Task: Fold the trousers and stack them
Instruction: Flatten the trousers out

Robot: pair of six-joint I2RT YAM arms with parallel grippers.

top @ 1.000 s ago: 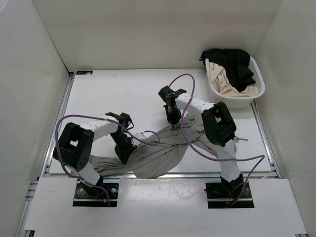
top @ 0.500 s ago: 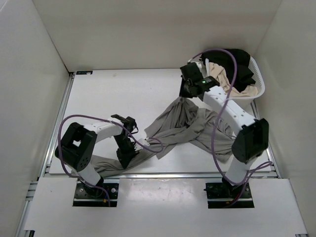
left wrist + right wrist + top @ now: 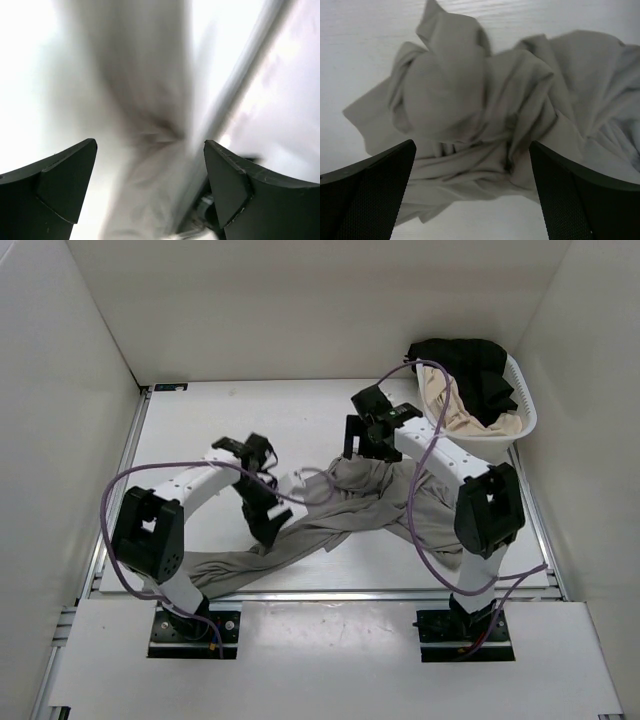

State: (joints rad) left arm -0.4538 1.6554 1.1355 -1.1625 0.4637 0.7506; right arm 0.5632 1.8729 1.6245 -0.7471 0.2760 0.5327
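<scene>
From the near-left edge of the table (image 3: 220, 430), the trousers (image 3: 330, 525) lie unfolded, long axis slanting to a crumpled heap at far right, probably drawn out for flattening. Over the leg the left gripper (image 3: 268, 528) hovers, fingers wide and empty; farther on, the right gripper (image 3: 362, 448) hangs above the heap, fingers likewise spread, holding nothing.

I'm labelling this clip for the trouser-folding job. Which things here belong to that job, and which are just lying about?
Job: grey trousers, crumpled on the table; left gripper and right gripper, both open over them.
Lying about: white basket at the far right, holding a beige garment and a black garment.
</scene>
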